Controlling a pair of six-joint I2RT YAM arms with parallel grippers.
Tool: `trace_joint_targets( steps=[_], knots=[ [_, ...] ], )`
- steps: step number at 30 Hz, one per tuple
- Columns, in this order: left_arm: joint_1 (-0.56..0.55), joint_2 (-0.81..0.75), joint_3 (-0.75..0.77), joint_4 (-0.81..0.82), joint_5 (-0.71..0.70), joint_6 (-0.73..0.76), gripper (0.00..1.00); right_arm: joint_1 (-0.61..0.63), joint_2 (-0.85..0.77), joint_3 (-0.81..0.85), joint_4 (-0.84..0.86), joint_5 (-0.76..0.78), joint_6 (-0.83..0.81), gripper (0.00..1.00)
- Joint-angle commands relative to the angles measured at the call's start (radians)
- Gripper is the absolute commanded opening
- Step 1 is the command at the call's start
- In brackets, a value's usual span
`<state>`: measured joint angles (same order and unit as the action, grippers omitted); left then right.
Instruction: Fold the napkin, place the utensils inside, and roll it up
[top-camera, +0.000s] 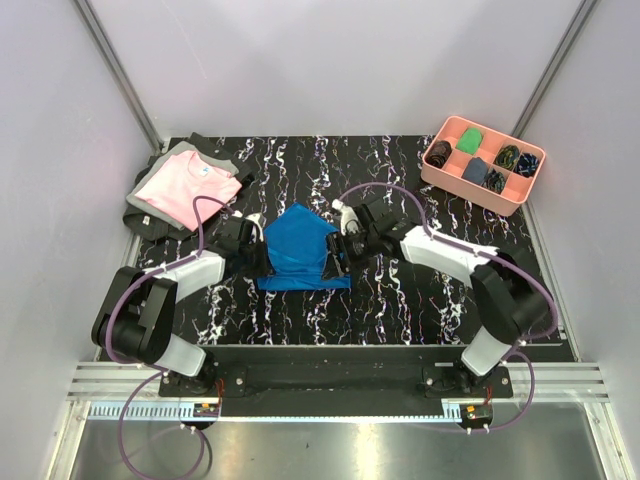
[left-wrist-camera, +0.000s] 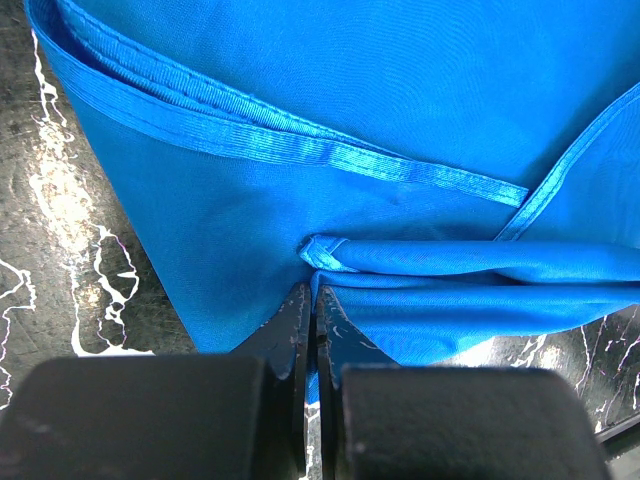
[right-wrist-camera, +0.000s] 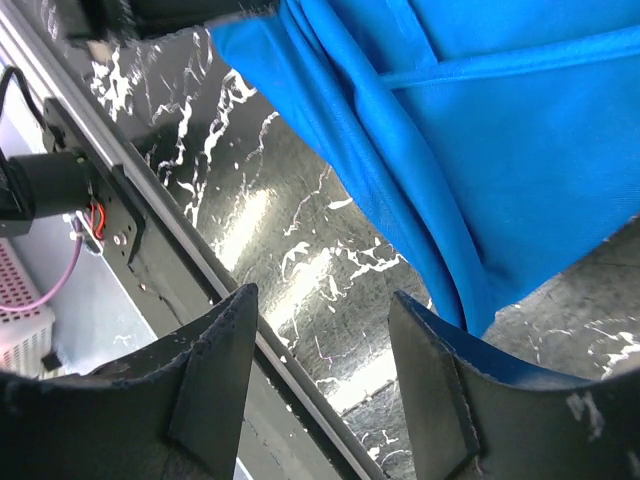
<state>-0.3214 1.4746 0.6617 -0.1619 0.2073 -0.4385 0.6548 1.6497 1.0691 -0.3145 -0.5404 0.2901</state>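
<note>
- Napkin (top-camera: 298, 258): folded; table (top-camera: 420, 300) shows beyond near and far edges.
- Left gripper (left-wrist-camera: 312, 305): pinched shut on napkin's left edge.
- Right gripper (right-wrist-camera: 322, 300): fingers apart, empty, beside napkin's right edge.

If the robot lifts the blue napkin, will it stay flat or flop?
Probably flop: the napkin bunches into soft folds. Its shiny surface suggests it may slip from a grip. It looks thin, so it is likely light.

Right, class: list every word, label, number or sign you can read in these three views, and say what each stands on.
No text can be read in any view.
On the napkin: nothing, plain blue.
On the pink shirt: a tiny mark at the neck, too small to read.
On the strip along the near rail: fine tick marks, too small to read.
</note>
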Motion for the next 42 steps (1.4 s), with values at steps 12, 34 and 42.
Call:
trace_joint_targets(
  steps=[12, 34, 42],
  knots=[
    [0.005, 0.038, -0.001, -0.044, -0.006, 0.015, 0.00, 0.011, 0.125, 0.069, 0.026, 0.014, 0.008, 0.63],
    [0.004, 0.026, -0.022, -0.034, -0.006, 0.006, 0.00, 0.002, 0.207, 0.083, 0.026, 0.119, -0.077, 0.64],
    [0.005, 0.027, -0.025, -0.034, 0.000, -0.008, 0.00, 0.086, 0.012, 0.077, 0.043, 0.264, -0.256, 0.73]
  ],
)
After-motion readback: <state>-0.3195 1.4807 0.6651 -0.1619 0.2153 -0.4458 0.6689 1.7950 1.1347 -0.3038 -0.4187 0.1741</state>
